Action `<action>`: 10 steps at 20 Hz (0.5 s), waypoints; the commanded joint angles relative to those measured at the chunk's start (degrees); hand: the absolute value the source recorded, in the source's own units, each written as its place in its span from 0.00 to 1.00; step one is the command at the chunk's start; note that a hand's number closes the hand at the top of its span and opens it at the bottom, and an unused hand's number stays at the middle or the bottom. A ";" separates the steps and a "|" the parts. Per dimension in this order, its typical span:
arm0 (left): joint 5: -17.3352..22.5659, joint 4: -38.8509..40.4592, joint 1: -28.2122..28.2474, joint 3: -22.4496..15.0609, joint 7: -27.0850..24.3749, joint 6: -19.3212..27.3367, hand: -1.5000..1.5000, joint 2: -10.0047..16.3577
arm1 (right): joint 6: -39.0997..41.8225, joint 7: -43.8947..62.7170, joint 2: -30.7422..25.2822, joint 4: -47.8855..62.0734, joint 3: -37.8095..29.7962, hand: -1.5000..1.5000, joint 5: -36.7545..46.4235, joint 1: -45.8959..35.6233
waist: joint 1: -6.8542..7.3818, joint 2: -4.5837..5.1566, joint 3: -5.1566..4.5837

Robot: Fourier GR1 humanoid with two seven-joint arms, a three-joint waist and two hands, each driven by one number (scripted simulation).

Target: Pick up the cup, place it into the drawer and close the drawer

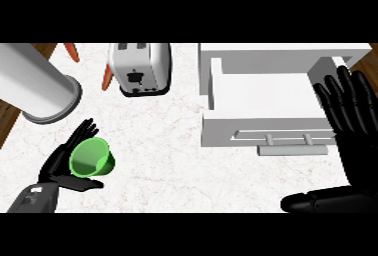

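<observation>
The left hand (56, 168) is low on the left of the white counter (170, 155), and it is open around the green cup (92, 157), with the cup upright so you can see inside. The right hand (353, 127) is open with its fingers up, just beside the right side of the open white drawer (258, 128). At the back stand a toaster (140, 67) and a big grey tube (37, 85).

A kitchen: a pale speckled counter (170, 165) fills the frame, a white two-slot toaster (140, 69) stands at upper centre, and a white drawer (221, 131) with a bar handle (284, 135) sits open at upper right
</observation>
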 commanded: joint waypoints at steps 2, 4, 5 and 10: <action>0.16 3.95 -1.25 -0.60 -8.48 -7.93 0.00 0.16 | -0.03 1.48 0.01 0.29 0.08 0.00 -0.79 -0.91 | -0.07 0.09 -0.04; 1.25 3.84 -1.88 -0.48 -6.68 -9.64 0.00 0.65 | -0.80 -0.22 1.44 -1.19 1.93 0.00 1.36 0.92 | -0.07 0.01 -0.02; 1.49 3.32 -1.53 -0.58 -6.06 -7.22 0.00 -1.42 | -0.09 -3.75 1.36 3.54 1.08 0.00 2.20 0.44 | 0.34 0.01 0.03; 2.27 4.32 -1.96 -1.01 -6.90 -9.16 0.00 -1.46 | -1.11 -0.92 1.39 2.02 1.21 0.00 1.78 -1.17 | 0.41 -0.05 0.01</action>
